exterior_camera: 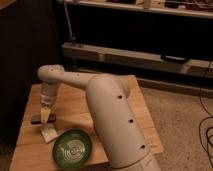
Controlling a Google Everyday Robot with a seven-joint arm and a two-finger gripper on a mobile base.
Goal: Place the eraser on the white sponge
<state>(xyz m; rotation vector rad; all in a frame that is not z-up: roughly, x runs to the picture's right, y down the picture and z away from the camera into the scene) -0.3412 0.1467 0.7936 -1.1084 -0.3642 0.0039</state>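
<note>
The claw [46, 115], its grip impossible to tell, sits at the eraser [36, 119] beside the white sponge [48, 133]. The eraser seems light and stiff, best pinched mid-length.

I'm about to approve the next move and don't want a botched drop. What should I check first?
1. Eraser at the gripper tip: ok, the dark bar sticks out sideways from it.
2. Hold is secure: cannot tell.
3. White sponge uncovered, lying flat on the table: ok.
4. Eraser lined up over the sponge: cannot tell; it shows just beyond the sponge's far edge, height unclear.
5. Green plate not covering the sponge: ok, it lies beside it.
</note>
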